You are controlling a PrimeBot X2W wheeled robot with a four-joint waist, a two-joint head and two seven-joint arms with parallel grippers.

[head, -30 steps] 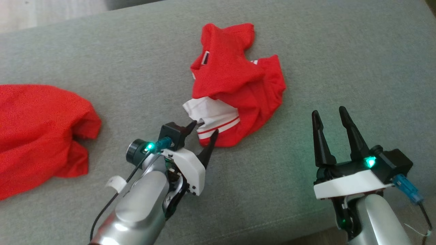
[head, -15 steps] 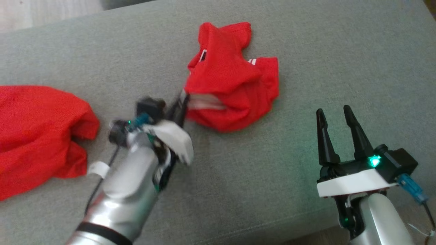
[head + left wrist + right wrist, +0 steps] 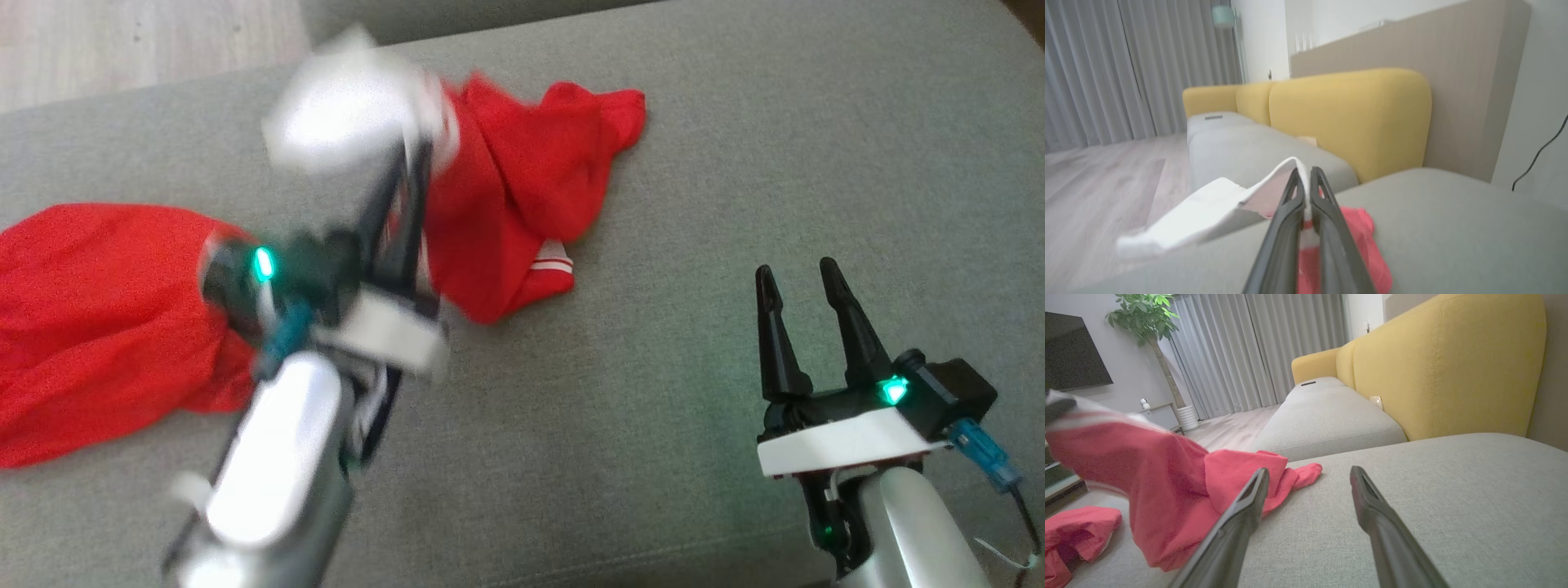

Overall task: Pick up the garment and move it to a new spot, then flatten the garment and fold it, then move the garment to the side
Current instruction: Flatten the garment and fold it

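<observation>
The left pincer (image 3: pixel 1303 177), jaws closed, gripped the white edge of the red garment (image 3: pixel 506 196) and held that edge above the grey sofa seat (image 3: pixel 735 163), with the rest trailing down onto the seat. Motion blur left the exact grip point uncertain. The right pincer (image 3: pixel 796 273) hovered wide open and empty, well apart. A second red cloth (image 3: pixel 90 318) lay at the left.

— We see the garment (image 3: pixel 522 188) red, with a white part and thin white stripes at one edge.
— We see a second cloth (image 3: pixel 98 310) plain red, the sofa (image 3: pixel 775 163) grey with a yellow back (image 3: pixel 1453 363), curtains (image 3: pixel 1241 351) grey, the right gripper (image 3: pixel 794 268) black on a white base, lit green.
</observation>
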